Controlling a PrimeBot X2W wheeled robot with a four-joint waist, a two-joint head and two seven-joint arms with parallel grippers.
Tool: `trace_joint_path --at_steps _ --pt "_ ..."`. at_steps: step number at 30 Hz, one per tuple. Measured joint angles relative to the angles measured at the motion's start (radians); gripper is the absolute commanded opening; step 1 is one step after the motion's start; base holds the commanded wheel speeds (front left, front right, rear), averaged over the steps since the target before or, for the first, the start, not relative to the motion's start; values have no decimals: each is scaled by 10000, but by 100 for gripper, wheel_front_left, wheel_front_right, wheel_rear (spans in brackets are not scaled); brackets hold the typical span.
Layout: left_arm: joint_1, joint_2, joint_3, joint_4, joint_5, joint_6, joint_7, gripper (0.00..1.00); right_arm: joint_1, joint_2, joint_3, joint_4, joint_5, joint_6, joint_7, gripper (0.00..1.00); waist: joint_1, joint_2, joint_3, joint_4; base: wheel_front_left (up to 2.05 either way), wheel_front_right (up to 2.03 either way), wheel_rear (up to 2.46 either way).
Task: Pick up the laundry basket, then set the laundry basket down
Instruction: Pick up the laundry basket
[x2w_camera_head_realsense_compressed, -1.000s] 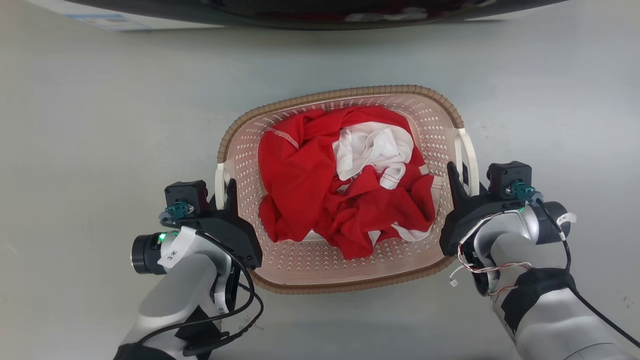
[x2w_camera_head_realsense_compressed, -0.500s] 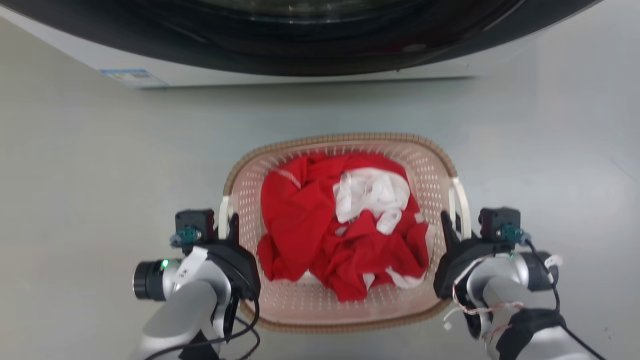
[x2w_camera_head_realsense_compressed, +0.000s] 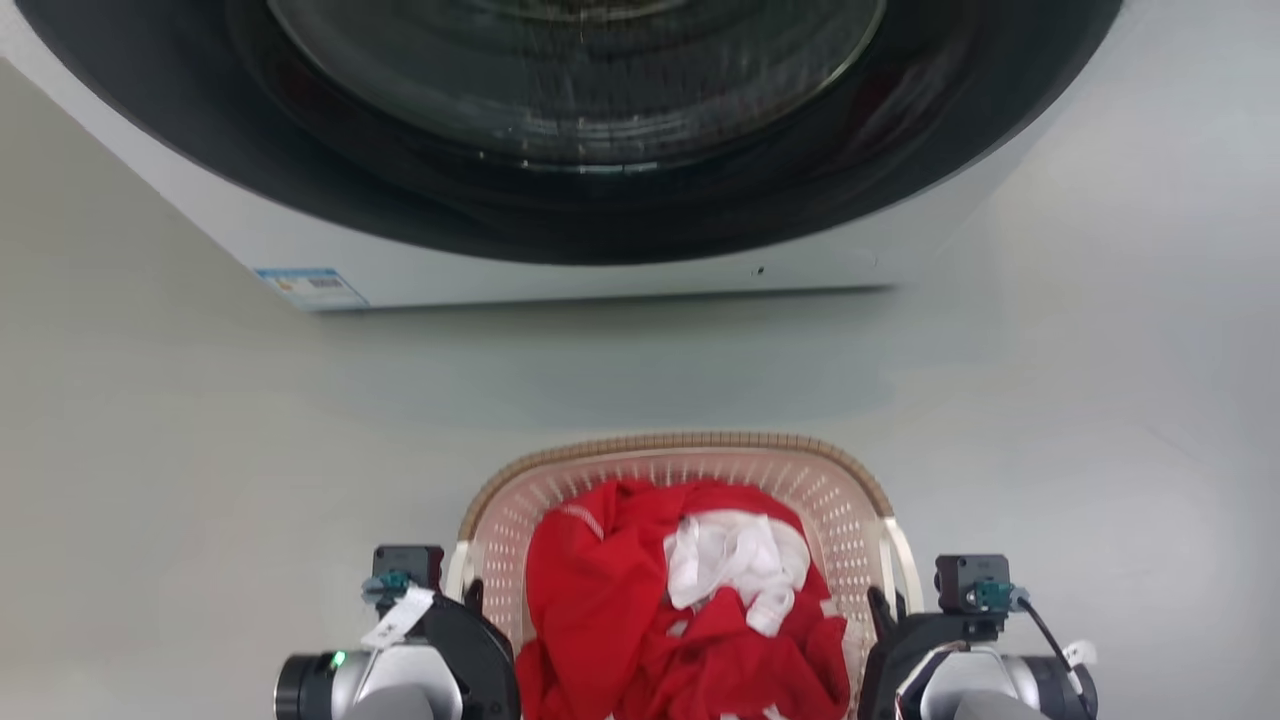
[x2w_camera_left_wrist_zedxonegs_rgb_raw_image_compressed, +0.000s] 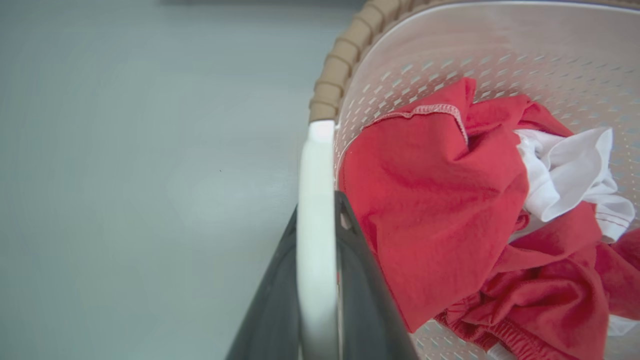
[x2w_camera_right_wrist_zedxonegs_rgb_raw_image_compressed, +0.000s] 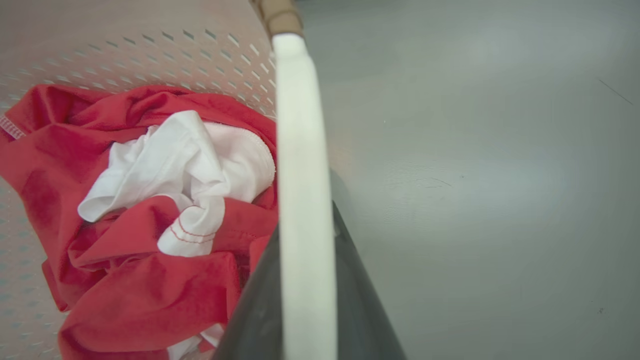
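**Left gripper** (x2w_camera_left_wrist_zedxonegs_rgb_raw_image_compressed: 317, 207): in the left wrist view, the two dark fingers (x2w_camera_left_wrist_zedxonegs_rgb_raw_image_compressed: 360, 280) stand narrow, one on each side of the white left handle (x2w_camera_left_wrist_zedxonegs_rgb_raw_image_compressed: 315, 160), and clamp it. The handle bar covers the gap between them. The finger bases are cut off at the 6 o'clock edge.

**Right gripper** (x2w_camera_right_wrist_zedxonegs_rgb_raw_image_compressed: 306, 220): in the right wrist view, it has the same narrow grip on the white right handle (x2w_camera_right_wrist_zedxonegs_rgb_raw_image_compressed: 299, 120). One finger lies on the inner side and one on the outer side. The bar hides the contact faces.

**Laundry basket** (x2w_camera_head_realsense_compressed: 680, 441): in the head view, it sits at 6 o'clock of the frame. The left gripper is at its 9 o'clock side and the right gripper at its 3 o'clock side. The near rim and about a quarter of the basket are cut off at the bottom edge. Whether the base is clear of the floor (x2w_camera_head_realsense_compressed: 150, 450) cannot be told.

**Contents:**
- A crumpled red garment (x2w_camera_head_realsense_compressed: 600, 620) covers most of the perforated bottom.
- A white garment (x2w_camera_head_realsense_compressed: 735, 560) lies bunched on top of the red one, toward 2 o'clock.

**Surroundings:**
- A washing machine (x2w_camera_head_realsense_compressed: 600, 280) stands at 12 o'clock, well apart from the basket, with bare floor between them.
- The round door glass (x2w_camera_head_realsense_compressed: 570, 70) is cut off at the top edge, and the drum interior is too dark to read.
- A small label (x2w_camera_head_realsense_compressed: 310, 288) sits at the cabinet's lower corner toward 10 o'clock. Its print is illegible.
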Motion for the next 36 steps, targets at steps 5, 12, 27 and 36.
trace_joint_path --at_steps 5,12,27,36 --pt "430 10 -265 82 -157 -31 332 0 417 4 364 -12 476 -88 343 0 1 0 -728 -50 0 0 0" --pt "1108 23 -585 203 -234 -117 855 0 1077 15 880 -29 1053 -173 813 0 1 -1 -1748 -91 0 0 0" --pt "2252 77 -970 378 -414 -232 1580 0 2393 12 1843 -230 2019 -286 1563 0 1 -2 -3678 -63 0 0 0" --pt "2416 174 -1126 387 -479 -278 1724 0 2658 -29 2153 -525 2500 -339 1737 0 1 0 -4321 -94 0 0 0"
